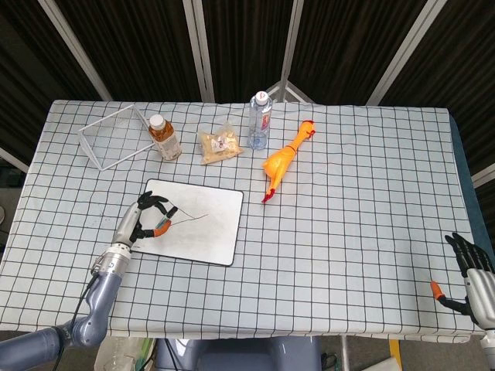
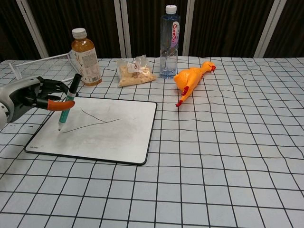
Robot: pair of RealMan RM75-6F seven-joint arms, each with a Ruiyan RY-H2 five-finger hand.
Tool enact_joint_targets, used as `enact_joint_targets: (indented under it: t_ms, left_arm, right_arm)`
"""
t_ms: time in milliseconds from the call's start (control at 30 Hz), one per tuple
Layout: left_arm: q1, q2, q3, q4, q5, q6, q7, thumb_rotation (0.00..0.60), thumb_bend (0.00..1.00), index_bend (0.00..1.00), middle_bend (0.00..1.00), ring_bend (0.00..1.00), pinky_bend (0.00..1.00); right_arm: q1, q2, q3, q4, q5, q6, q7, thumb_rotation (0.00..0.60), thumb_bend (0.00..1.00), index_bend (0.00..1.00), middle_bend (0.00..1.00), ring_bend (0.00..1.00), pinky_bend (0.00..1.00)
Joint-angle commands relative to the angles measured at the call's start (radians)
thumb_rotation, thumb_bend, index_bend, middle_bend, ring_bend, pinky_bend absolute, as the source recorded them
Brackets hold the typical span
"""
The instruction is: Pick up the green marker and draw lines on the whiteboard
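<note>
Left hand gripping green marker, tip just above whiteboard

My head view looks steeply down from high above the near edge of the table, taking in the whole checked cloth, with dark curtains beyond the far side. My chest view sits lower and closer, well above the tabletop, tilted down across the table toward those curtains, so far objects stand in profile. Both views share the whiteboard, the water bottle and the rubber chicken. Only the head view reaches the near right corner, where my right hand shows.
</note>
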Motion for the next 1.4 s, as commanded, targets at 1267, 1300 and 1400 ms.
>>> enact_joint_targets:
  t_ms: [1267, 1300, 1400]
  left_arm:
    - [-0.080, 0.111, 0.114, 0.289, 0.224, 0.002, 0.479, 0.600, 0.48, 0.76, 0.27, 0.05, 0.07]
    - [-0.082, 0.100, 0.118, 0.305, 0.223, -0.003, 0.481, 0.600, 0.48, 0.76, 0.27, 0.05, 0.07]
    - [-0.086, 0.078, 0.132, 0.344, 0.227, -0.011, 0.493, 0.600, 0.47, 0.75, 0.26, 0.05, 0.07]
  right_arm:
    - [0.005, 0.005, 0.000, -0.006, 0.018, -0.022, -0.003, 0.600, 0.35, 0.00, 0.00, 0.00, 0.00]
    - [0.005, 0.005, 0.001, -0.005, 0.019, -0.021, -0.003, 0.600, 0.35, 0.00, 0.00, 0.00, 0.00]
    - [0.005, 0.005, 0.001, -0.006, 0.019, -0.022, -0.002, 0.600, 0.35, 0.00, 0.00, 0.00, 0.00]
